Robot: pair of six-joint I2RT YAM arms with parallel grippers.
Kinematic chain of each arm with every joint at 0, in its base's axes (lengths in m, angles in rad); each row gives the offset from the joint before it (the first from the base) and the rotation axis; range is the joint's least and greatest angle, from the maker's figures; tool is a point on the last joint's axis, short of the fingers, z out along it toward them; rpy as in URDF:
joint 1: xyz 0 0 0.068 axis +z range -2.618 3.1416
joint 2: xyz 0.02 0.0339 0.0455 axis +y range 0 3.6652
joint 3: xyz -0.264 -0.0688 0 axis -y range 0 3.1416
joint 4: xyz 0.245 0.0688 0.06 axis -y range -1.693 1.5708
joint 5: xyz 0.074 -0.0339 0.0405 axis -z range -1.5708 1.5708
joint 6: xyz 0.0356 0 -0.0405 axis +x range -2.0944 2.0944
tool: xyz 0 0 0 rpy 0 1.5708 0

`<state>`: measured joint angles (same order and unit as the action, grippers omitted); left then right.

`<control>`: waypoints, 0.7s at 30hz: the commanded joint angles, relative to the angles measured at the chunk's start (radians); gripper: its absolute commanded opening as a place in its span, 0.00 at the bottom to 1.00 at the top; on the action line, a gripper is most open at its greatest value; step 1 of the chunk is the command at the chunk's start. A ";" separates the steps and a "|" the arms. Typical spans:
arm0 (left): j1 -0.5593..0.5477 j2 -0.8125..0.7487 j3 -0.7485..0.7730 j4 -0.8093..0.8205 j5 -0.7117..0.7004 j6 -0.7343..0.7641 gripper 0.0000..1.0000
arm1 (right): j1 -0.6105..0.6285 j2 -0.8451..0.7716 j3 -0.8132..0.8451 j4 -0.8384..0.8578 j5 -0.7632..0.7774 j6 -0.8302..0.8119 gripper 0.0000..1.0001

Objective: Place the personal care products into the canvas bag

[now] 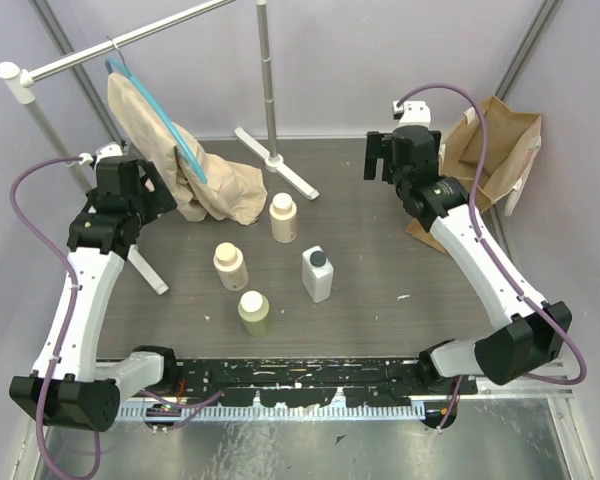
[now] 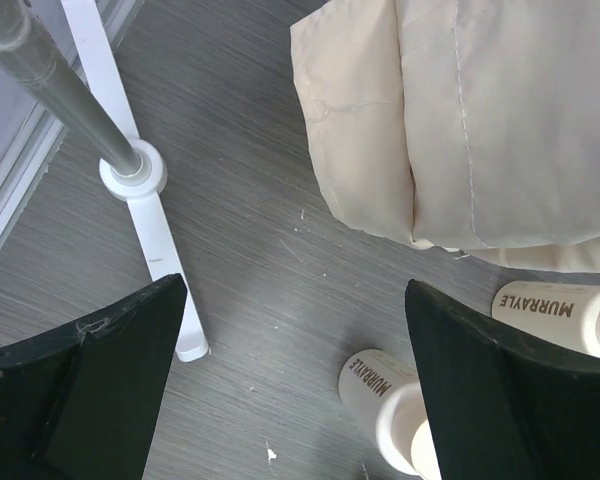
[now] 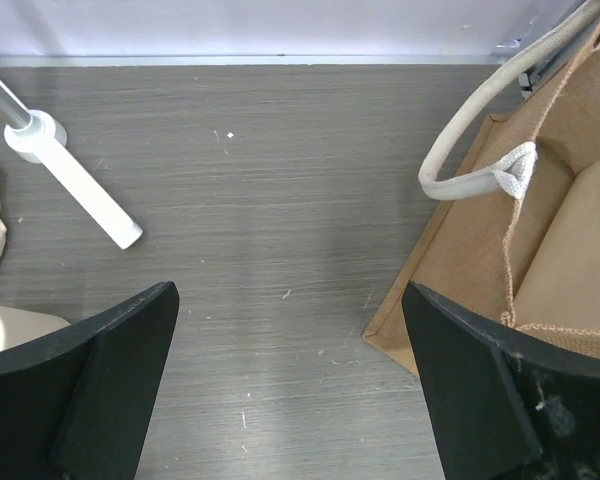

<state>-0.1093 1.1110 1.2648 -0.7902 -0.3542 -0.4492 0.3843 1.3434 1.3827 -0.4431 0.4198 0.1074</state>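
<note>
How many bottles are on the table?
4: cream bottle beside the cloth, second cream bottle front-left of it, yellowish bottle nearest the front, white rectangular bottle mid-table. The cloth could hide more.

Found four bottles standing apart in a loose cluster in the middle of the table (image 1: 380, 240): rear bottle (image 1: 283, 217) farthest back, left bottle (image 1: 230, 266) nearer and to its left, right bottle (image 1: 318, 274) nearer and to its right, front bottle (image 1: 254, 313) nearest the arm bases. Saw the hung cloth (image 1: 195, 175) behind-left of the cluster, close beside the rear bottle. Noted the rack foot (image 1: 277, 160) behind the cluster, and the canvas bag (image 1: 495, 150) well apart at the far right corner.
</note>
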 commanded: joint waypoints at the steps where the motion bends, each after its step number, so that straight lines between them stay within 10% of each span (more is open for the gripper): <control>1: 0.002 -0.029 0.003 0.035 0.008 0.002 0.98 | 0.001 0.026 0.137 -0.060 0.045 -0.041 1.00; 13: 0.002 -0.050 -0.068 0.043 0.189 0.276 0.98 | -0.025 0.195 0.437 -0.250 0.026 -0.051 1.00; 21: 0.002 -0.070 -0.080 0.039 0.207 0.281 0.98 | -0.276 0.299 0.602 -0.317 -0.137 -0.030 1.00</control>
<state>-0.1093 1.0668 1.1946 -0.7544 -0.1795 -0.1947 0.2241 1.6131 1.8755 -0.7292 0.3641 0.0776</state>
